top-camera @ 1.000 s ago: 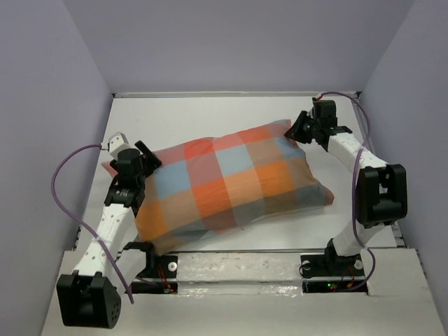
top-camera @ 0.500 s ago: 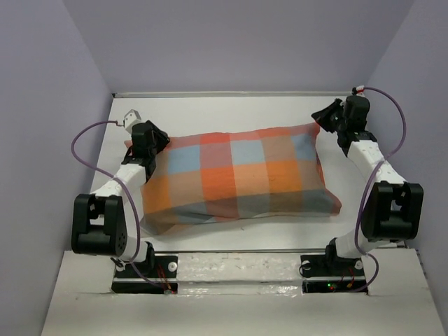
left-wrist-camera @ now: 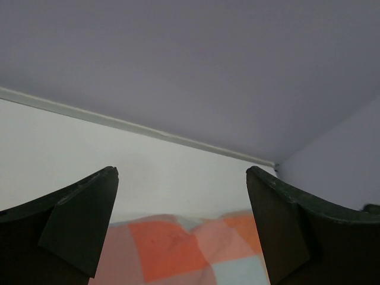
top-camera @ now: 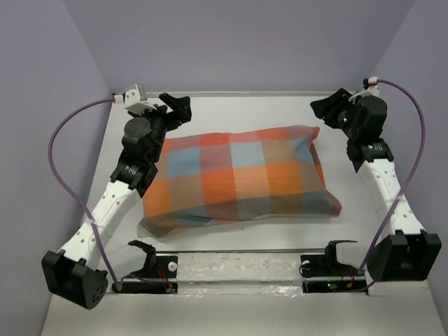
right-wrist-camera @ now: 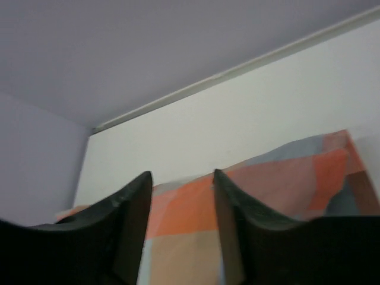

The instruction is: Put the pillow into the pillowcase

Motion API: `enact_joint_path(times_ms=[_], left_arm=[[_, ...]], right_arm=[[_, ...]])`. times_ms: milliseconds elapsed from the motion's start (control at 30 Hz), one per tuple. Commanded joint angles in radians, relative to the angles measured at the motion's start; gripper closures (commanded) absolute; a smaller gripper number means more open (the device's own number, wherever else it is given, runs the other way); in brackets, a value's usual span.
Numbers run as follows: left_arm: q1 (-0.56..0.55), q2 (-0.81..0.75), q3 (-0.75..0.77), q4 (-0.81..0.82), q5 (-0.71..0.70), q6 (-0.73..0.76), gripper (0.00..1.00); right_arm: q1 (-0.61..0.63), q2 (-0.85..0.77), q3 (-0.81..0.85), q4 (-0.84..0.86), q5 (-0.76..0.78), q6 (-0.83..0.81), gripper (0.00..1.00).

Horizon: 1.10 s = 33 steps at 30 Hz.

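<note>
We see the left gripper [top-camera: 178, 109] raised near the far left corner of the thin fabric pillowcase [top-camera: 238, 175] in large orange, light-blue and grey-tan checks. Its black fingers are spread wide, hold nothing and touch nothing. The right gripper [top-camera: 327, 106] hangs near the far right corner of the pillowcase. Its fingers are also parted, though by a narrower gap, and nothing sits between them.

The pillowcase lies on the white table [top-camera: 231, 108], between the two arms and with its long side across our view. It is plump and rounded like a filled cushion. We cannot see any of the white pillow, so the checked fabric covers whatever fills it.

The top view shows the whole case, both arms and their looping purple cables [top-camera: 63, 175]. The left wrist view shows only a strip of orange and blue checks low between its dark fingers [left-wrist-camera: 77, 225], with bare table and the lilac wall [left-wrist-camera: 190, 59] beyond. The right wrist view shows a rumpled edge of the case rising behind its own fingers [right-wrist-camera: 127, 225], a detail the overhead camera flattens out.
</note>
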Motion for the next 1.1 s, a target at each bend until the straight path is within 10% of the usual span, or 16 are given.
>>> enact_joint_path(times_ms=[0, 100, 333, 567, 900, 1067], left_arm=[[-0.186, -0.088, -0.059, -0.095, -0.051, 0.052, 0.01], [-0.276, -0.149, -0.187, -0.101, -0.041, -0.038, 0.01], [-0.326, -0.219, -0.452, -0.087, -0.103, -0.159, 0.01], [-0.105, -0.113, -0.599, 0.057, -0.054, -0.142, 0.01], [-0.049, -0.226, -0.445, -0.027, -0.038, -0.055, 0.01], [-0.057, -0.294, -0.226, -0.124, 0.031, 0.043, 0.01]], right_arm=[[0.139, -0.154, -0.123, 0.067, -0.127, 0.021, 0.68], [0.22, -0.204, -0.277, 0.129, -0.205, 0.052, 1.0], [0.242, -0.163, -0.487, 0.259, -0.096, 0.075, 1.0], [0.131, 0.103, -0.469, 0.382, 0.087, 0.114, 1.0], [0.12, -0.109, -0.395, 0.272, 0.137, 0.095, 1.0], [0.12, -0.293, -0.242, 0.114, 0.162, 0.017, 0.66]])
